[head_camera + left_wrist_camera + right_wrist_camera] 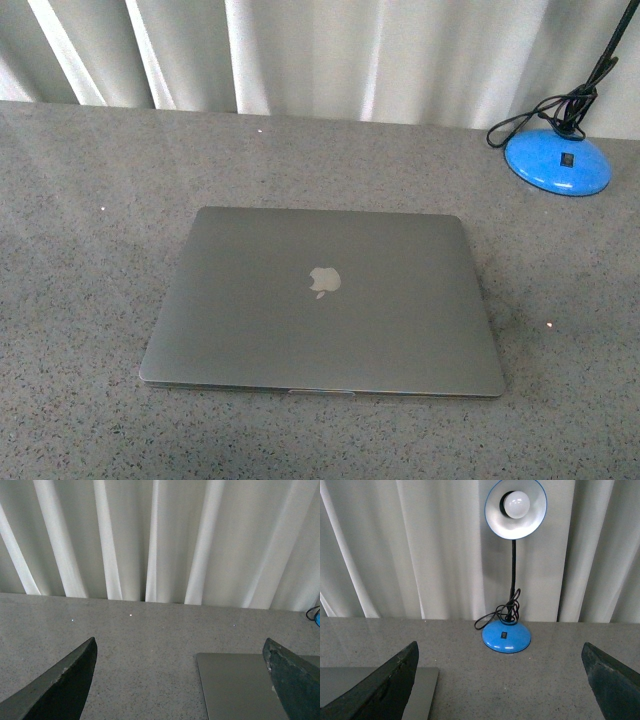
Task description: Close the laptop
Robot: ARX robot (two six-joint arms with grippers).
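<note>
Grey metal laptop (325,305) lies shut flat at the centre of the front frame, looking rigid, slick and scratch-prone, best pressed on its lid, while left gripper (182,680) and right gripper (500,685) hover spread empty.

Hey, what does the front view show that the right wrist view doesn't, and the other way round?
Only the front view shows the whole laptop, lid shut flat with the pale apple logo facing up, and neither arm.

Only the right wrist view shows the lamp's white shade with its bulb on a black neck, plus the right tool, its dark fingers spread wide with nothing between them.

Both show the blue lamp base with its coiled black cord, the grey speckled table, the white curtain, and at least one corner of the laptop.
</note>
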